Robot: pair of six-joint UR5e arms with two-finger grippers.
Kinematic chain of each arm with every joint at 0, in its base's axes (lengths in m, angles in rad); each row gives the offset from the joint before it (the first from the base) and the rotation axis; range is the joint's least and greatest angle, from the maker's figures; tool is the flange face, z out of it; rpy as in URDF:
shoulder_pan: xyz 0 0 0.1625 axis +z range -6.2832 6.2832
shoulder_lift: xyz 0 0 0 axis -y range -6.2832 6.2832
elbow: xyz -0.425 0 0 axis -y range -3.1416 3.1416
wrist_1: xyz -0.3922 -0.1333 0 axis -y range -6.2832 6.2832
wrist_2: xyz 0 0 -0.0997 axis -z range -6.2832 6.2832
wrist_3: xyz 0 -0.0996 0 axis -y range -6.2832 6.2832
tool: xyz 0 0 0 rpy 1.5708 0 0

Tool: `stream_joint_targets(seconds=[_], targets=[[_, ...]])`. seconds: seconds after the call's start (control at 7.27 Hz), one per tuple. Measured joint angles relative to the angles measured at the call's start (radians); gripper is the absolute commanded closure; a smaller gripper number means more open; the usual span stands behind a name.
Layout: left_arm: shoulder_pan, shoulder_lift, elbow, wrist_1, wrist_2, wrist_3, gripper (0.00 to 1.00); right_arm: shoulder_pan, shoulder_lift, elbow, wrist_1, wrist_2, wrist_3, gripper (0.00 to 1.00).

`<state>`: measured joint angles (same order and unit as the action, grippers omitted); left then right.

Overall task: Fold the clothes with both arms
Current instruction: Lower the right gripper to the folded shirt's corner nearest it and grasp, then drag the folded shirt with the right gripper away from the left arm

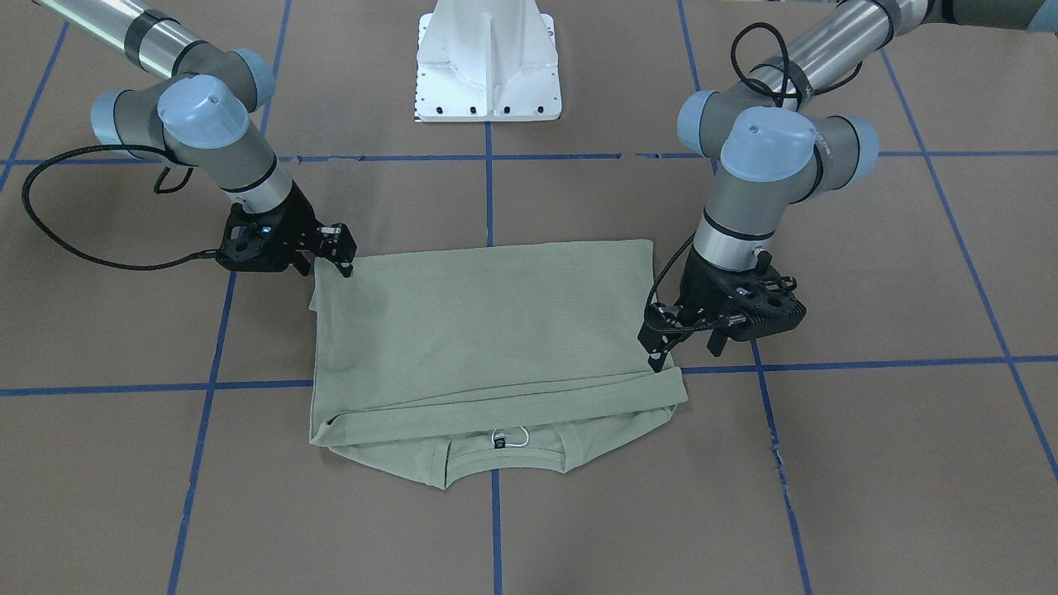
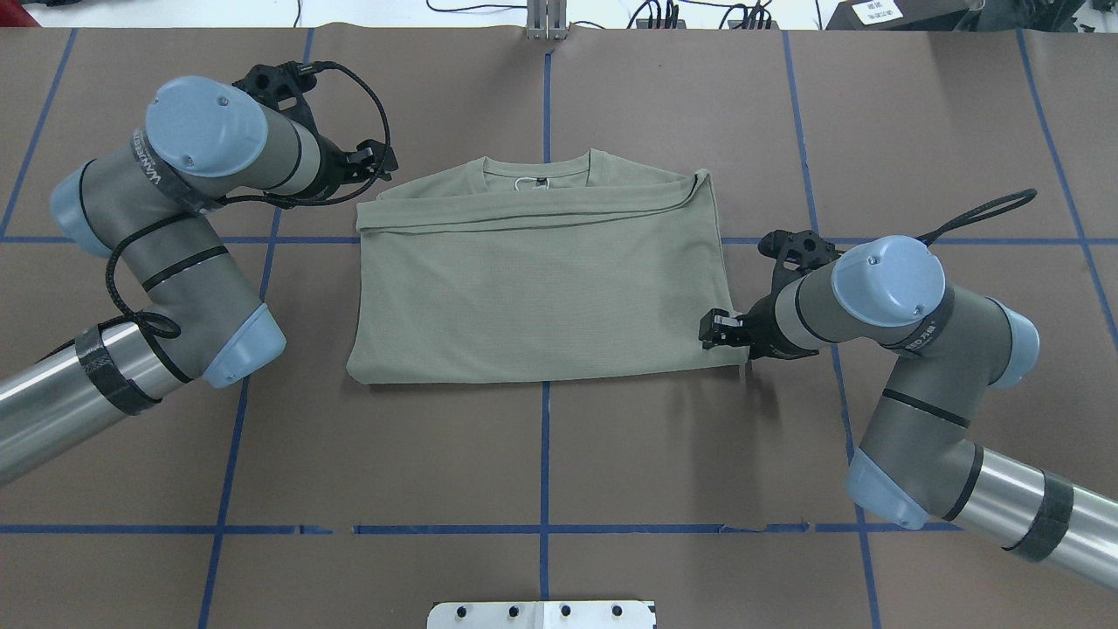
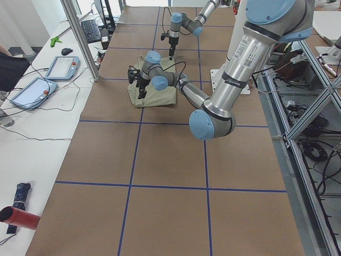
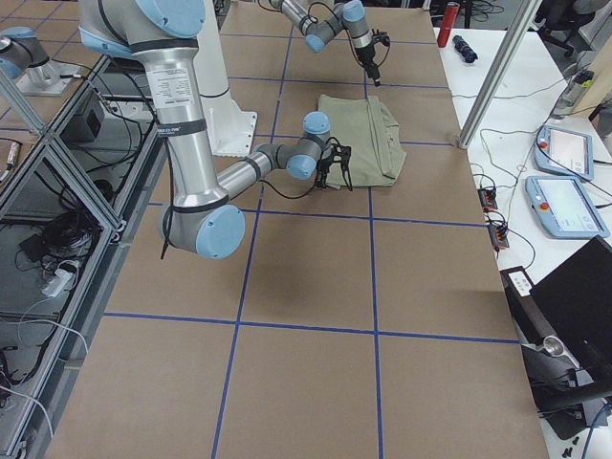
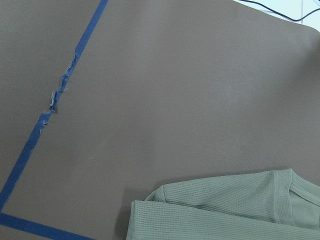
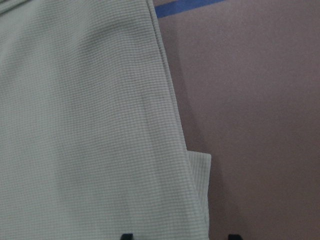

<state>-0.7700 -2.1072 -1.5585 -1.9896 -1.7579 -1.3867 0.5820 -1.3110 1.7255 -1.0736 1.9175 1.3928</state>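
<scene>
While the left arm (image 2: 175,262) and right arm (image 2: 908,367) reach in over the brown table (image 2: 699,454) from either side, both end at the edges of the shirt (image 2: 541,288), and neither has cloth clamped. Left gripper (image 1: 686,355): fingers spread wide, tips pointing down at the far corner of the fold on the robot's left, by the shoulder; can't tell if they touch the cloth. Right gripper (image 2: 734,336): also spread apart, at the near corner on the robot's right. Its wrist view shows one fingertip (image 6: 126,236) over cloth and the other over bare table, with the shirt edge running between them. Shirt lies flat mid-table across the centre blue tape line (image 2: 543,454), folded to a rough rectangle, with the hem half doubled up over the chest and stopping just short of the neck. Pale sage green, fine knit. Round ribbed collar (image 2: 537,170) faces away from the robot, uncovered. Small black label (image 1: 499,443) with a white loop (image 1: 511,431) sits inside the neck.
</scene>
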Motion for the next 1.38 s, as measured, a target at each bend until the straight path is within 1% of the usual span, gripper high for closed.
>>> stream_joint_targets(seconds=[0.14, 0.55, 0.83, 0.96, 1.1, 1.38], targets=[[0.000, 0.001, 0.000, 0.000, 0.000, 0.000, 0.00, -0.002, 0.000, 0.000, 0.000, 0.004, 0.000, 1.00], [0.001, 0.001, 0.000, 0.000, -0.001, 0.000, 0.00, 0.000, -0.006, 0.005, -0.001, 0.019, -0.005, 1.00], [0.001, 0.001, -0.001, 0.000, 0.000, 0.000, 0.00, 0.003, -0.036, 0.036, 0.000, 0.023, -0.006, 1.00], [0.001, 0.001, -0.004, 0.000, 0.000, -0.001, 0.00, -0.002, -0.083, 0.081, 0.000, 0.024, -0.006, 1.00], [0.001, 0.002, -0.008, 0.000, 0.001, -0.003, 0.00, -0.020, -0.156, 0.149, 0.000, 0.028, -0.004, 1.00], [0.002, 0.003, -0.020, 0.001, 0.005, -0.007, 0.00, -0.084, -0.298, 0.273, 0.000, 0.068, 0.002, 1.00]])
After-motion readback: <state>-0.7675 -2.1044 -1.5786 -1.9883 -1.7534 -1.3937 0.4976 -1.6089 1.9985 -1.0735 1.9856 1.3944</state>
